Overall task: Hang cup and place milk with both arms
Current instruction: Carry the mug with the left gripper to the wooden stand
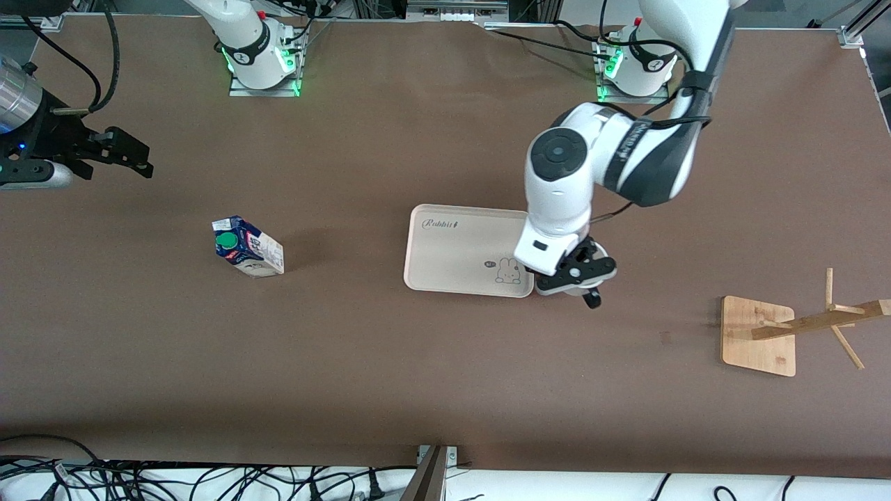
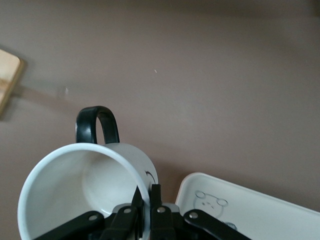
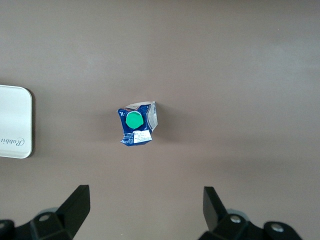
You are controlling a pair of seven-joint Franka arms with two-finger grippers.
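Observation:
The cup [image 2: 75,190], a white mug with a black loop handle [image 2: 97,125], is gripped by its wall in my left gripper [image 2: 147,200], one finger inside the rim and one outside. In the front view my left gripper [image 1: 581,275] is beside the tray's edge toward the left arm's end, and hides most of the cup; only its handle [image 1: 592,300] and a bit of rim show. The milk [image 1: 247,247], a blue-topped carton with a green cap, stands on the table toward the right arm's end. My right gripper [image 1: 143,158] hangs open and empty, off to the side of the milk [image 3: 136,125].
A beige tray [image 1: 466,250] with a rabbit drawing lies mid-table; its corner shows in the left wrist view [image 2: 250,210]. A wooden cup rack [image 1: 759,334] with pegs stands at the left arm's end, and its base also shows in the left wrist view [image 2: 7,85]. Cables run along the table's edges.

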